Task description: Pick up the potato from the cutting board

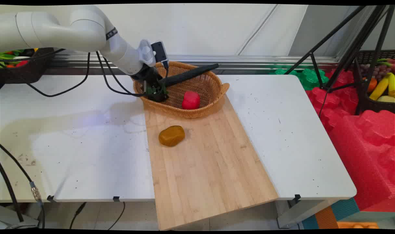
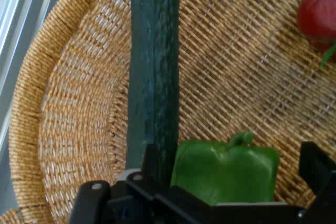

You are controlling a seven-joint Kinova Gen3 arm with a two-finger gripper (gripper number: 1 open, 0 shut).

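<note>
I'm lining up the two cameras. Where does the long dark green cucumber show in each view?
Main view: the cucumber lies slanted across the wicker basket, its far end over the back rim.
Hand view: the cucumber runs top to bottom, left of centre.
Shared landmark: the red fruit, at the hand view's top right.

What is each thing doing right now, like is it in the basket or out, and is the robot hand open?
gripper: open, fingers either side of the green pepper, not closed on it
green pepper: in the basket, between the fingers
cucumber: in the basket, one end sticking out over the rim
red fruit: in the basket
basket: on the wooden board's far end
brown potato: out, on the wooden board
</note>
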